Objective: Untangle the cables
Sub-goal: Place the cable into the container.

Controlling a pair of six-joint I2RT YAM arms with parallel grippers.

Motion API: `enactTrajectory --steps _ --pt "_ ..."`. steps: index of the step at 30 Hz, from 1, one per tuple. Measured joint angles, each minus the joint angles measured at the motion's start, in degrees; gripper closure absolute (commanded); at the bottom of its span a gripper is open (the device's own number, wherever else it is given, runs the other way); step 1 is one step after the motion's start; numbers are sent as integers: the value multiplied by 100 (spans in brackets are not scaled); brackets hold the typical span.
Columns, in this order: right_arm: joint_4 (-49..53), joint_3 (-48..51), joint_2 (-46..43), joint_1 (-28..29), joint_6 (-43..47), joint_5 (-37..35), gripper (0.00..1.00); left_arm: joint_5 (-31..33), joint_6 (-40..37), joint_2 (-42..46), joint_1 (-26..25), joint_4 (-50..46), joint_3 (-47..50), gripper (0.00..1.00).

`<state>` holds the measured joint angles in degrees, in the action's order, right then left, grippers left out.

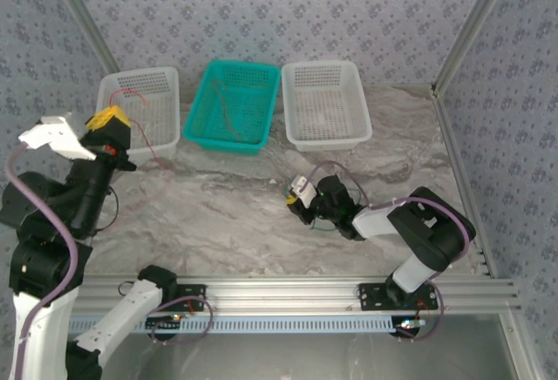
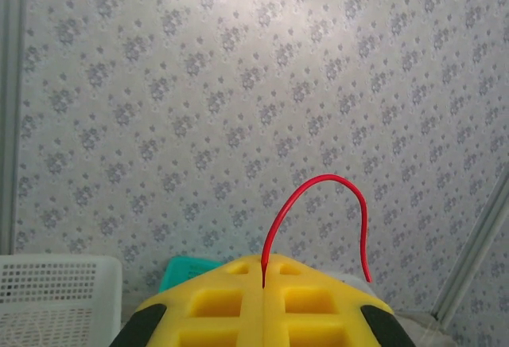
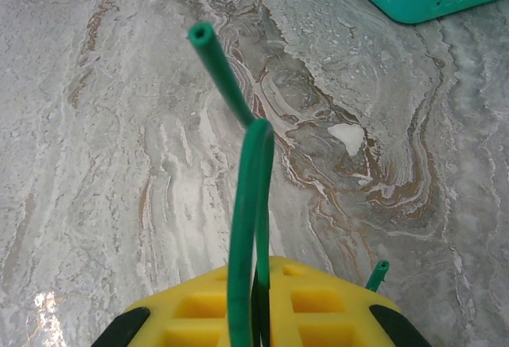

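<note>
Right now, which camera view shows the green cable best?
The right wrist view: the green cable runs large up the middle, folded and pinched in the right gripper, its cut end clear. In the top external view it is a faint strand beside that gripper.

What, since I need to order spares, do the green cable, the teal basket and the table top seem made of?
Green cable: probably soft plastic or rubber, smooth and matte; its cut end is a hollow tube. Teal basket: moulded plastic, slight sheen, slotted walls. Table top: marble-veined and glossy with glare; real stone or printed laminate, I cannot tell.
</note>
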<state>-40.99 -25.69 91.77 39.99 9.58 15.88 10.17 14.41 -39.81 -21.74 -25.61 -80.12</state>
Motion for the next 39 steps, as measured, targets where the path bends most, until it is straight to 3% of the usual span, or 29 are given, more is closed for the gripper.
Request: enactTrajectory --steps 3,5,6,7,14,15,27,39 --pt "236 -90 -15 17 -42 70 74 -223 15 -470 0 11 -42 100" --pt "444 -199 -42 72 -94 142 55 -330 13 -817 7 20 -74 100" --pt "535 -258 -57 111 -107 168 37 -374 7 -1005 31 37 -83 100" --pt "612 -308 -81 160 -149 186 30 -415 -4 -1187 63 61 -98 100" --pt "898 -350 -800 463 -299 -85 20 -793 -26 -2376 529 382 -516 100" --pt "914 -350 -988 494 -345 -195 1 -879 -26 -2533 586 503 -623 100" --pt "1331 -398 -2175 518 -691 -739 0 -1665 -42 -4861 984 1580 -2865 100" --pt "1648 -391 -2343 516 -728 -756 0 -2188 26 -7639 1397 249 -6140 100"
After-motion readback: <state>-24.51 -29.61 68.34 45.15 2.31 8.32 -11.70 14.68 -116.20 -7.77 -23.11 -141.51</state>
